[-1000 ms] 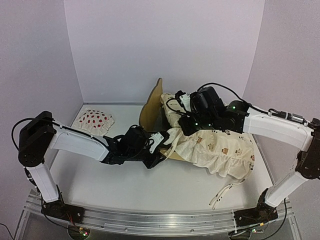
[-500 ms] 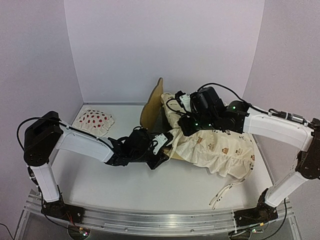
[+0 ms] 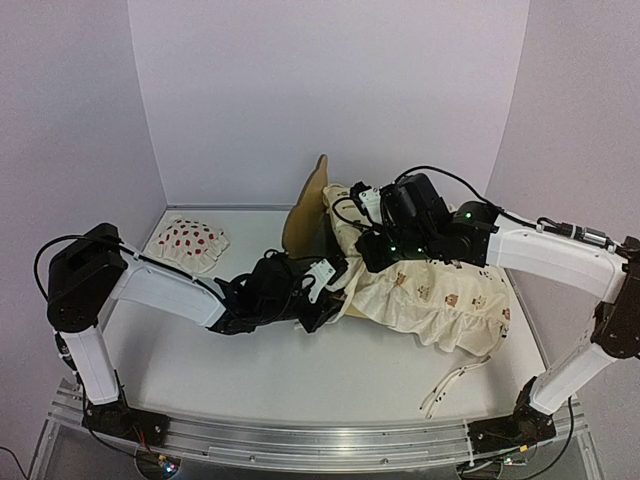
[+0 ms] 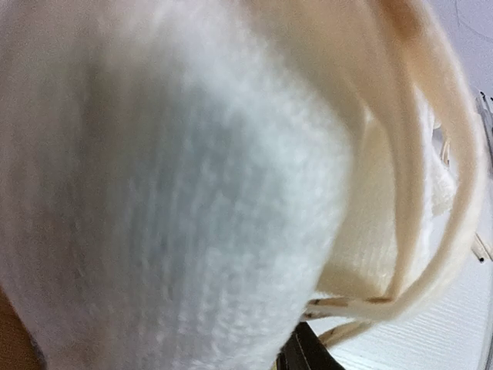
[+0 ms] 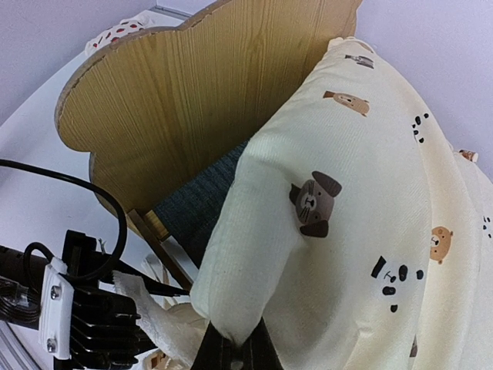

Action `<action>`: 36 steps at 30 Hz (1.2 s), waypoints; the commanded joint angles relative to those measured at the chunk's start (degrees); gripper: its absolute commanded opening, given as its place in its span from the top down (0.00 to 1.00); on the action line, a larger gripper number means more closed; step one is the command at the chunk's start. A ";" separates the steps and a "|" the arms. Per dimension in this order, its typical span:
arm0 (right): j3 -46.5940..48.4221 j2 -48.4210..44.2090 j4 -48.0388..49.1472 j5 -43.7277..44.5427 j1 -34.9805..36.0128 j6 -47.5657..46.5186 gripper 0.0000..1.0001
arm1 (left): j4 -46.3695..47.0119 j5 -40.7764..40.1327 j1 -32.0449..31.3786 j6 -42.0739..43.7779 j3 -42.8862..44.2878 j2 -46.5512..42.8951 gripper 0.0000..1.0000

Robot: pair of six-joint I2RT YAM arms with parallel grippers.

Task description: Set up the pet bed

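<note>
**A:** Where is the small light wooden pet bed [image 3: 305, 207] with the bear-ear headboard?

**B:** From above we see it at the back of the white table [image 3: 250, 370], in the middle, near the back wall. Only its headboard pokes up there, thin and tipped. The cream ruffled cloth cover [image 3: 440, 295] with little animal faces hides the rest and spreads off to the right.

**A:** Does the right wrist view show us more?

**B:** Yes. There we see the wide wood face of the headboard and the grey felt base [image 5: 196, 204] under it. The cover leans right against both.

**A:** What about the right gripper [image 5: 235, 348]?

**B:** Its fingers are pressed together on a fold of the cover. We only see that pinch in its own wrist view. From above, the arm hides it.

**A:** And the left gripper [image 3: 330, 295]?

**B:** From above we see it low over the table, with its tip at the cover's near left edge. Its own wrist view is full of blurry white cloth, so we cannot tell if its fingers are spread or pinching.

**A:** Anything else?

**B:** The small white pillow [image 3: 190, 243] with red spots sits at the back left, well apart from the bed. Thin cream ties [image 3: 452, 383] trail onto the table at the front right.
</note>
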 commanded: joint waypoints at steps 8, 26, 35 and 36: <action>0.72 -1.92 0.74 -0.01 -0.35 0.86 1.00 | 6.79 4.42 0.28 1.10 0.14 0.24 0.81; 2.30 1.01 0.81 1.20 -0.35 0.95 1.00 | -14.93 -4.30 0.31 -4.50 -0.86 -11.64 1.00; 6.08 5.64 0.83 4.09 -0.35 2.16 1.00 | -33.22 4.18 -0.51 -11.55 7.94 -14.12 1.00; 6.58 6.28 0.83 4.39 -0.35 2.24 1.00 | -34.48 4.97 -0.80 -12.49 8.69 -14.24 1.00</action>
